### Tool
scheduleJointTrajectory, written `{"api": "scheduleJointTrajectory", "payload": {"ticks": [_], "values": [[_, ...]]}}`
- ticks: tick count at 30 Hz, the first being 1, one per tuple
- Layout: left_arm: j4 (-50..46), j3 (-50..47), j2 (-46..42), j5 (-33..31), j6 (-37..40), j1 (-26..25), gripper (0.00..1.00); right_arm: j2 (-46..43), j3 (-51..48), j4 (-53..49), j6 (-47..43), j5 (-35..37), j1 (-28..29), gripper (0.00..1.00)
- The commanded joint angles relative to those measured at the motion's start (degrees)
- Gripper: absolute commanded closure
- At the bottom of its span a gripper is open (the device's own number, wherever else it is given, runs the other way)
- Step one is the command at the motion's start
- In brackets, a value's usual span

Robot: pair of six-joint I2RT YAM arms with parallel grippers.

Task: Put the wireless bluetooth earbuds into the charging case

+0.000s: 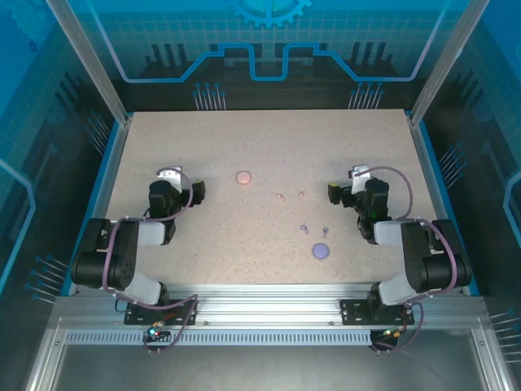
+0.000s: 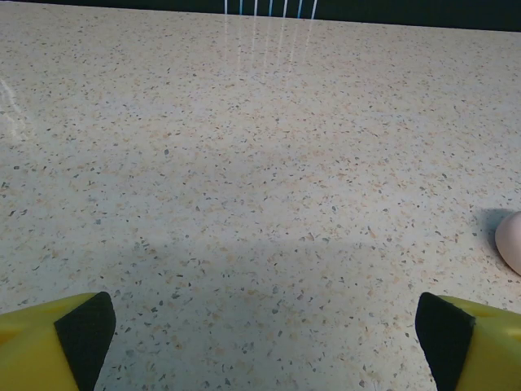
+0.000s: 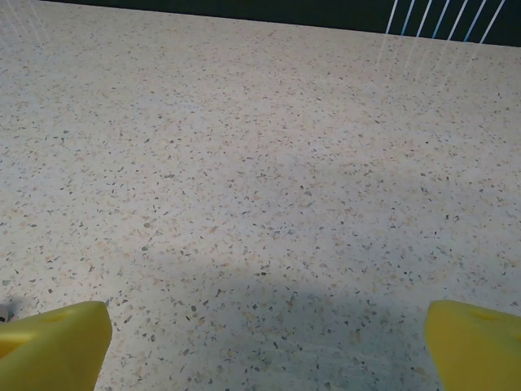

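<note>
So, left gripper [image 1: 198,190]: released, jaws spread wide and holding nothing; it is low over the left side of the counter [image 1: 244,138]. In the left wrist view the gripper [image 2: 264,330] shows yellow fingers [image 2: 81,330] with dark pads at the two lower corners, bare counter [image 2: 244,163] between them.
Pink case [image 1: 243,177]: round, lying on the counter right of the left gripper; its edge [image 2: 511,240] shows at the right border of the left wrist view.
Pink buds [image 1: 279,196]: two, near each other, loose on the counter right of the pink case.
Purple buds [image 1: 304,227]: two, side by side, nearer the arms than the pink pair.
Purple case [image 1: 321,251]: round, just beside the purple buds on the near side.
Right gripper [image 1: 334,192]: released, jaws wide apart and empty [image 3: 269,338], right of all the buds.
</note>
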Motion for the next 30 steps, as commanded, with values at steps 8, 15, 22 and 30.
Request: {"api": "scheduleJointTrajectory", "payload": {"ticks": [8, 15, 22, 30], "values": [[0.6, 0.4, 0.2, 0.4, -0.3, 0.2, 0.01, 0.5, 1.0, 0.0, -0.5, -0.3, -0.5, 0.00], [0.2, 0.5, 0.2, 0.1, -0.2, 0.1, 0.01, 0.4, 1.0, 0.0, -0.1, -1.6, -1.4, 0.00], [-1.4, 1.0, -1.3, -2.0, -0.9, 0.1, 0.01, 0.3, 0.8, 0.4, -0.2, -2.0, -1.5, 0.00], [-14.0, 3.4, -12.0, -11.1, -4.6, 0.1, 0.01, -13.5, 6.1, -20.6, 4.0, 5.9, -1.4, 0.00]]}}
